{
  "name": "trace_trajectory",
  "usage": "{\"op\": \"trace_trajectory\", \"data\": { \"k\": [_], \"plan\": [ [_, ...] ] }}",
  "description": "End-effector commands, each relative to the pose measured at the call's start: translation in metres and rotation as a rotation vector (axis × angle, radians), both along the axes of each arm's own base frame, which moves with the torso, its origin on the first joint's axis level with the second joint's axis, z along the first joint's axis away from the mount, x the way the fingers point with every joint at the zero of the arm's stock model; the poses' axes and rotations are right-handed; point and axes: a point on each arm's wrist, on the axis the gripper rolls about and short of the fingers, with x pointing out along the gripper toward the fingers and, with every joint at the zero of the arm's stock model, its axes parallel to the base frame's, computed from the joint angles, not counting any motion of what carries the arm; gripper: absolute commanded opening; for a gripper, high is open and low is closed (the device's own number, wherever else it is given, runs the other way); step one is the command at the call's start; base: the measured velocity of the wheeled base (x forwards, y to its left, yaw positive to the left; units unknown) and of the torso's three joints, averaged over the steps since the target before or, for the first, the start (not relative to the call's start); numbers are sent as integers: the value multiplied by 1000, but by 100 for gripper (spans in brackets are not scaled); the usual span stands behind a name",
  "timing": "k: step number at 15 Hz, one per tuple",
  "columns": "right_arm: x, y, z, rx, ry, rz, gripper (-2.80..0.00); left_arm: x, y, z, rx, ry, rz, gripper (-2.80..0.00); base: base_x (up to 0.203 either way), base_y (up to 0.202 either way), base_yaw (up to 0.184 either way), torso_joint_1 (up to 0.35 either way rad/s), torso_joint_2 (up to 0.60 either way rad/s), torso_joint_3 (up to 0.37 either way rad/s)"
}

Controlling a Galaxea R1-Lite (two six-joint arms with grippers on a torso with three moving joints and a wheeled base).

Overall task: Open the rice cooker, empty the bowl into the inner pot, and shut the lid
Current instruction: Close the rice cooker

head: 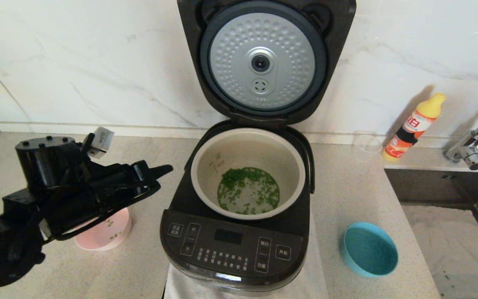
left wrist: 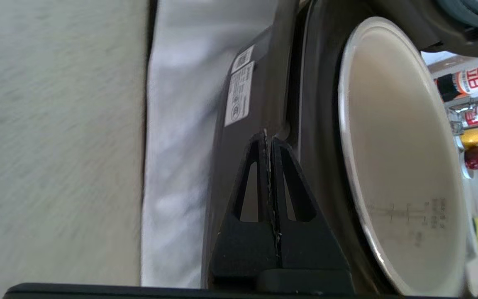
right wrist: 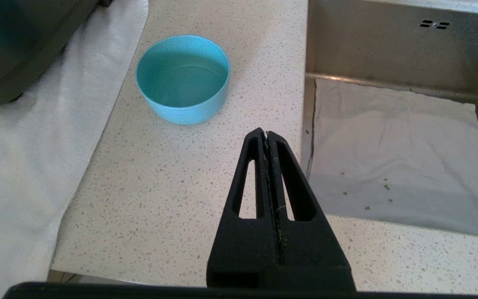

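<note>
Glossy black rice cooker (head: 232,245) on white towel (head: 309,282) mid-counter, lid (head: 264,58) up, inner pot (head: 222,149) w/ green bits; pink bowl (head: 114,234) near-empty, blue bowl (head: 367,249) empty; left gripper (head: 166,168) & right gripper (right wrist: 266,133) fingers closed, holding nothing

Speckled counter (head: 347,187); towel (head: 318,282); bowls
</note>
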Motion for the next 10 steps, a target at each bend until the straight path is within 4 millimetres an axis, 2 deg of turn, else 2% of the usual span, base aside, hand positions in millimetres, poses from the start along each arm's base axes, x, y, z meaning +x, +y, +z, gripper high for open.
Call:
{"op": "trace_trajectory", "data": {
  "k": [1,10],
  "plan": [
    [0,0,0,0,1,0,-280,14,-7,-18,8,26,-8,-280,0,0,0,0,0,0],
    [0,0,0,0,1,0,-280,34,-12,-37,76,-98,-20,-280,0,0,0,0,0,0]
  ]
}}
